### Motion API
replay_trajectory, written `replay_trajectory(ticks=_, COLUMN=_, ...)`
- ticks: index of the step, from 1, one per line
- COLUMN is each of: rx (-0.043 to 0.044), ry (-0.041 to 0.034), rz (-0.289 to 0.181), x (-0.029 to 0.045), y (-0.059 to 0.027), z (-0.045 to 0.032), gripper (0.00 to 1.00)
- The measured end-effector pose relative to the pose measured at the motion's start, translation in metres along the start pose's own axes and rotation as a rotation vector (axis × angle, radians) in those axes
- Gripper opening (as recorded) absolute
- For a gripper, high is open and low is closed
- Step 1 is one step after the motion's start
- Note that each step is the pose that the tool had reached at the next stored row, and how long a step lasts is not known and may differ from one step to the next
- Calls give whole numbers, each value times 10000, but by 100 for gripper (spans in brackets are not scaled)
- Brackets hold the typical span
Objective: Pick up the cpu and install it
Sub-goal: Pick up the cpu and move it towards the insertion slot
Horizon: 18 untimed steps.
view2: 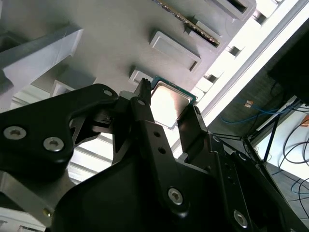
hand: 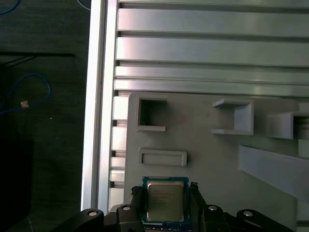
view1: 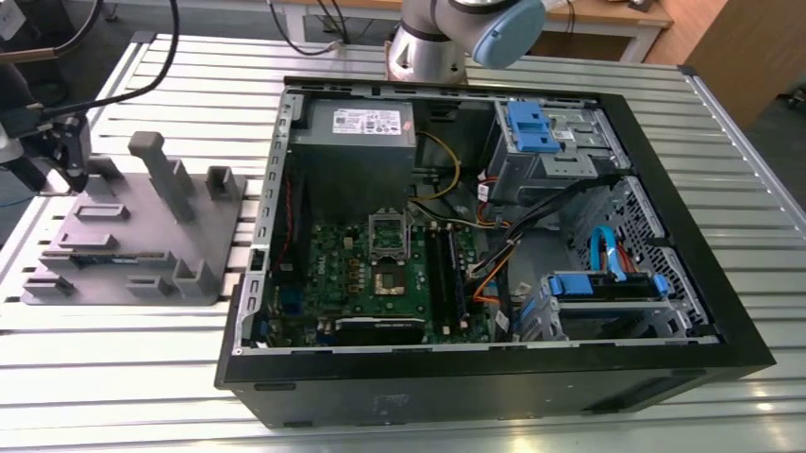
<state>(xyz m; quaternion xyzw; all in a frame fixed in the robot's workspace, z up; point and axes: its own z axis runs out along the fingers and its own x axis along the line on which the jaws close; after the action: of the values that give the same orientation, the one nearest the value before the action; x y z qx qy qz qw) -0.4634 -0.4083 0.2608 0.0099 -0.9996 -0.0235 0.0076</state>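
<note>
1. Tool [hand: 165, 203] is pinched in on the cpu [hand: 165, 199], with a finger on each side edge.
2. The cpu's at the grey parts fixture [hand: 217, 164] on the bench [hand: 212, 48], well apart from the open PC case [view1: 504, 387].

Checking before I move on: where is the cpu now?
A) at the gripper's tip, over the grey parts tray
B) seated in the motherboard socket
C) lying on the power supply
A: both wrist views show the cpu right at the gripper, with the grey parts tray behind it.
</note>
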Motion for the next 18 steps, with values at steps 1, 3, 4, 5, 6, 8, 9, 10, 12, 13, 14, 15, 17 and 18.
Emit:
replay_trajectory(ticks=1, rx=-1, ry=0, rz=0, x=0, y=1, z=-16, gripper=47)
replay_trajectory(ticks=3, rx=0, ry=0, rz=0, x=1, y=2, z=-52, gripper=47)
replay_trajectory(ticks=4, rx=0, ry=1, rz=0, x=1, y=3, z=-67, gripper=47)
replay_trajectory(ticks=5, rx=0, ry=0, rz=0, x=1, y=4, z=-77, gripper=47)
replay_trajectory(ticks=6, rx=-1, ry=-1, rz=0, x=1, y=4, z=-82, gripper=47)
replay_trajectory(ticks=8, rx=-2, ry=-4, rz=0, x=1, y=4, z=-82, gripper=47)
replay_trajectory(ticks=9, rx=-2, ry=-3, rz=0, x=1, y=4, z=-83, gripper=47)
replay_trajectory(ticks=10, rx=0, ry=0, rz=0, x=1, y=4, z=-85, gripper=47)
replay_trajectory(ticks=12, rx=-1, ry=-1, rz=0, x=1, y=4, z=-90, gripper=47)
replay_trajectory(ticks=13, rx=-1, ry=0, rz=0, x=1, y=5, z=-95, gripper=47)
replay_trajectory(ticks=14, rx=-1, ry=0, rz=0, x=1, y=4, z=-96, gripper=47)
replay_trajectory(ticks=15, rx=0, ry=0, rz=0, x=2, y=5, z=-98, gripper=47)
replay_trajectory(ticks=17, rx=1, ry=2, rz=0, x=2, y=5, z=-104, gripper=47)
replay_trajectory(ticks=18, rx=1, ry=1, rz=0, x=2, y=5, z=-108, gripper=47)
